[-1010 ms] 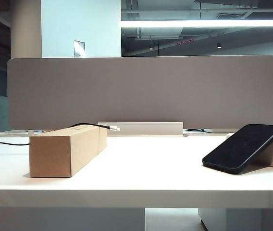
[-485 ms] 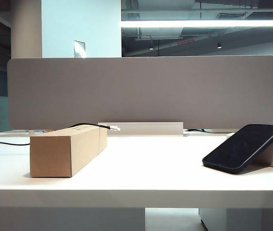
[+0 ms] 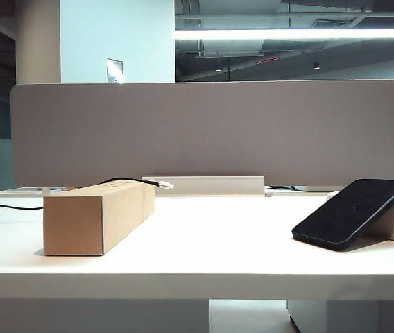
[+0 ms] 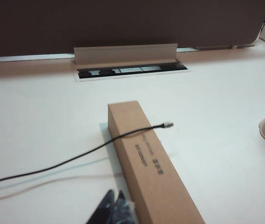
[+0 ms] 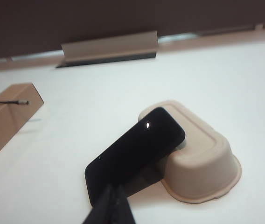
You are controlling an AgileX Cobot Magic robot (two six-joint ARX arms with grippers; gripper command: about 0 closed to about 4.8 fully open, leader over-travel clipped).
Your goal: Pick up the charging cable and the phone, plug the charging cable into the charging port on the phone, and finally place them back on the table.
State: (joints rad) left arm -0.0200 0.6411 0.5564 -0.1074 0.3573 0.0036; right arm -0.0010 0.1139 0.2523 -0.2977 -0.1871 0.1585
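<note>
Nearest, left gripper (image 4: 115,205) with fingers pressed together, empty, hovering short of the near end of the cardboard box (image 4: 149,163). Right gripper (image 5: 115,203) likewise pinched closed, holding nothing, just before the phone's lower edge. Phone (image 5: 135,154) leaning tilted on the beige tray (image 5: 207,163), lifted edge probably meant to ease a grasp. Charging cable (image 4: 67,161) draped across the box top, plug tip (image 4: 168,124) jutting free past the box, likely for the same reason. Beyond, white table (image 3: 204,243), then grey divider panel (image 3: 204,132).
</note>
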